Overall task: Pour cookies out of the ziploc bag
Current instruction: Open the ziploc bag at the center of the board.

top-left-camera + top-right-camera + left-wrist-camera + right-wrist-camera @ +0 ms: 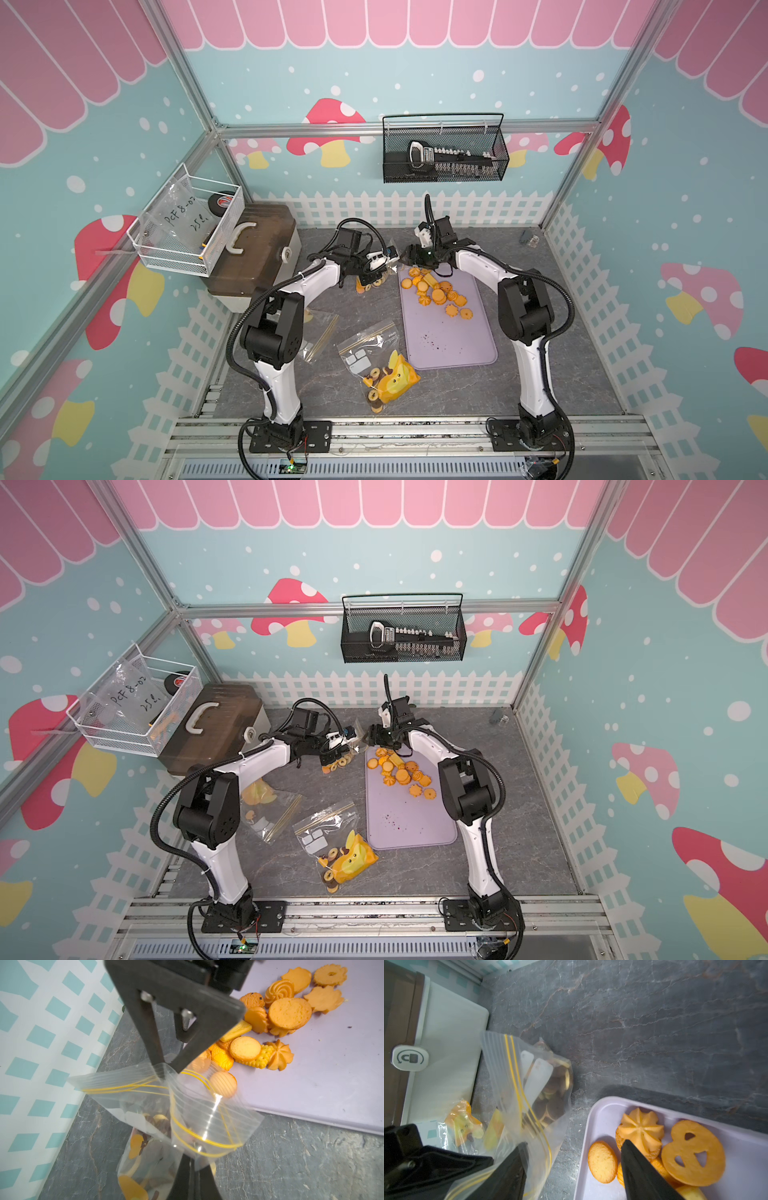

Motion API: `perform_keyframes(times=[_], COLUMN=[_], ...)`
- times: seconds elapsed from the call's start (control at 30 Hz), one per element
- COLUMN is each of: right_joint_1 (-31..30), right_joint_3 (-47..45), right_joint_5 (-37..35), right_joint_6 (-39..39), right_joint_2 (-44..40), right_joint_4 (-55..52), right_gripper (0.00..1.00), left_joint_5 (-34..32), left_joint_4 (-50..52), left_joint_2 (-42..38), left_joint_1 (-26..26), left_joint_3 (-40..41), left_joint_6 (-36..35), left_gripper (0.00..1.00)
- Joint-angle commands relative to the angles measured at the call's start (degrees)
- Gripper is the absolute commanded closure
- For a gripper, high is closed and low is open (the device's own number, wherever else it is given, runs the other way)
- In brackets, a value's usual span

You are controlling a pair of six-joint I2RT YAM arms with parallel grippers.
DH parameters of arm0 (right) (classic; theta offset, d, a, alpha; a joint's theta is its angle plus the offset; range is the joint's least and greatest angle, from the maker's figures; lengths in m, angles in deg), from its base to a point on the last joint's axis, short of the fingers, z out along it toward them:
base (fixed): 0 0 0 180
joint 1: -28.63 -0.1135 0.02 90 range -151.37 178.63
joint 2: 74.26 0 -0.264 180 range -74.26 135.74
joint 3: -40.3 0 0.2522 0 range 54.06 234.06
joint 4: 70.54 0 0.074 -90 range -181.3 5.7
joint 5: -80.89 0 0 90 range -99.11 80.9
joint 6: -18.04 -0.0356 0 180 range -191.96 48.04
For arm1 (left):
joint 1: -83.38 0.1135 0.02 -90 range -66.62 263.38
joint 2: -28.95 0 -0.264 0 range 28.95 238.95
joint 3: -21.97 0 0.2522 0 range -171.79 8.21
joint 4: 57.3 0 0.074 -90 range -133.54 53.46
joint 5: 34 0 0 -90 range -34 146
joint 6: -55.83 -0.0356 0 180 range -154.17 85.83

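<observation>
I saw my left gripper (pixel 188 1164), mostly cut off, pinching the ziploc bag (pixel 207 1118); the right gripper (pixel 574 1144) had its jaws spread; the cookies (pixel 552 1105) inside looked murky.

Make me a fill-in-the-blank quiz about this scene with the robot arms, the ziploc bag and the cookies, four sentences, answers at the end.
1. The left gripper is ___ on the ziploc bag.
2. On the right gripper, the jaws stand ___.
3. The cookies on the lavender tray are mostly ___ in colour.
4. Apart from the held one, ___ other bags lie on the table.
Missing words: shut, open, orange, two.
</observation>
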Motion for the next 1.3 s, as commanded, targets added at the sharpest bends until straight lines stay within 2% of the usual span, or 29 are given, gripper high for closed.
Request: perform_keyframes(times=[0.0,0.17,0.4,0.5,0.53,0.63,0.8,0.83,0.87,0.97,1.03,1.13,1.17,1.27], right_joint_1=[-0.25,-0.46,-0.95,-0.95,-0.95,-0.86,-0.89,-0.79,-0.8,-0.69,-0.7,-0.73,-0.76,-0.74], right_joint_3=[2.5,6.59,0.89,-2.91,-3.37,-3.05,-4.3,-4.45,-4.53,-4.84,-4.59,-4.28,-4.27,-4.36], right_joint_5=[-2.71,2.18,5.07,7.01,7.65,8.61,9.04,9.01,9.0,9.26,10.36,11.19,11.2,11.66], right_joint_6=[-1.35,-2.89,-1.35,-1.14,-1.16,-1.21,-2.95,-3.31,-3.49,-4.35,-4.98,-5.45,-5.45,-5.39], right_joint_2=[3.03,6.38,3.04,0.52,0.05,-0.26,-2.1,-2.59,-3.07,-4.06,-4.07,-3.76,-3.65,-3.54], right_joint_4=[1.19,1.47,1.44,3.32,3.67,3.82,7.11,7.54,7.69,8.76,9.55,9.88,9.88,10.12], right_gripper=[0.32,0.51,0.52,0.56,0.6,0.84,0.94,0.95,0.97,1.0,1.0,1.0,1.0,1.0], left_joint_5=[2.53,2.21,1.52,1.18,1.06,0.92,0.35,0.43,0.51,-1.23,-4.99,-9.39,-9.84,-14.57], left_joint_4=[-0.35,-0.41,-0.5,-0.51,-0.5,-0.44,-1.34,-1.66,-2.38,-7.29,-13.04,-20.57,-22.49,-24.76], left_joint_2=[-2.72,-3.12,-2.25,-2.15,-2.16,-2.1,-2.07,-2.15,-2.36,-3.85,-5.61,-9.1,-10.15,-12.13], left_joint_1=[-0.6,-0.6,-0.64,-0.63,-0.63,-0.65,-0.64,-0.63,-0.63,-0.66,-0.54,0.24,0.7,1.63], left_joint_3=[1.19,2.09,1.39,1.63,1.74,2.01,1.57,1.57,1.74,4.18,7.07,10.87,11.66,11.81], left_joint_6=[0.43,0.43,0.63,0.52,0.52,1.02,4.28,4.9,5.74,10.95,16.52,26.02,29.23,42.04], left_gripper=[0.97,0.97,0.99,0.99,0.99,0.99,0.98,0.94,0.86,0.46,0.28,0.15,0.01,0.01])
